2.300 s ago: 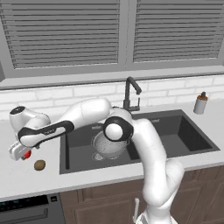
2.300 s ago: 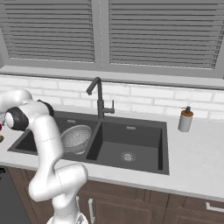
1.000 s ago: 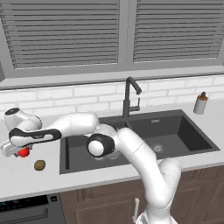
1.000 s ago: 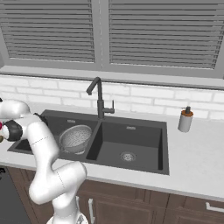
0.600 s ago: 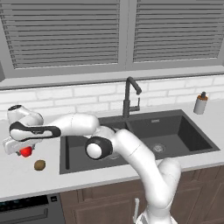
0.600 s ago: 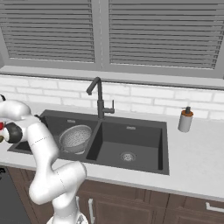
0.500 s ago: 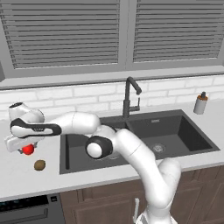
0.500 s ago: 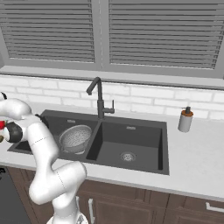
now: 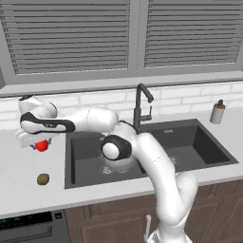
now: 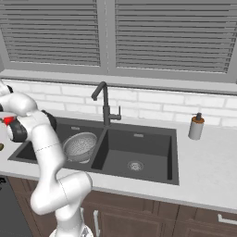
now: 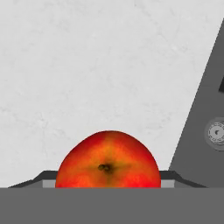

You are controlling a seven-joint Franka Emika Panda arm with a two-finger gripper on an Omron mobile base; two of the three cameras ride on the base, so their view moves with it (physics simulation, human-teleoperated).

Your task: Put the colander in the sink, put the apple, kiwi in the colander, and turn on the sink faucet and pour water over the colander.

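Note:
My gripper (image 9: 38, 144) is shut on the red apple (image 9: 42, 145) and holds it above the white counter, just left of the sink (image 9: 190, 142). The hand view has the apple (image 11: 108, 159) between the fingertips, with the sink (image 11: 205, 100) to its right. From the right base view the apple (image 10: 8, 120) is at the left edge. On the counter, nearer the front edge, lies the brown kiwi (image 9: 42, 179). The colander (image 10: 79, 146) sits in the left basin; in the left base view my elbow covers part of the colander (image 9: 107, 167). Behind the sink rises the dark faucet (image 9: 141, 104).
A grey soap bottle (image 9: 218, 112) stands on the counter right of the sink. A white brick wall and a window with blinds run behind the counter. My forearm (image 9: 90, 121) spans the left basin. A dark appliance (image 9: 28, 230) sits below the counter at the left.
The gripper has lifted the apple off the counter and carried it right, toward the sink. The kiwi and colander have stayed put.

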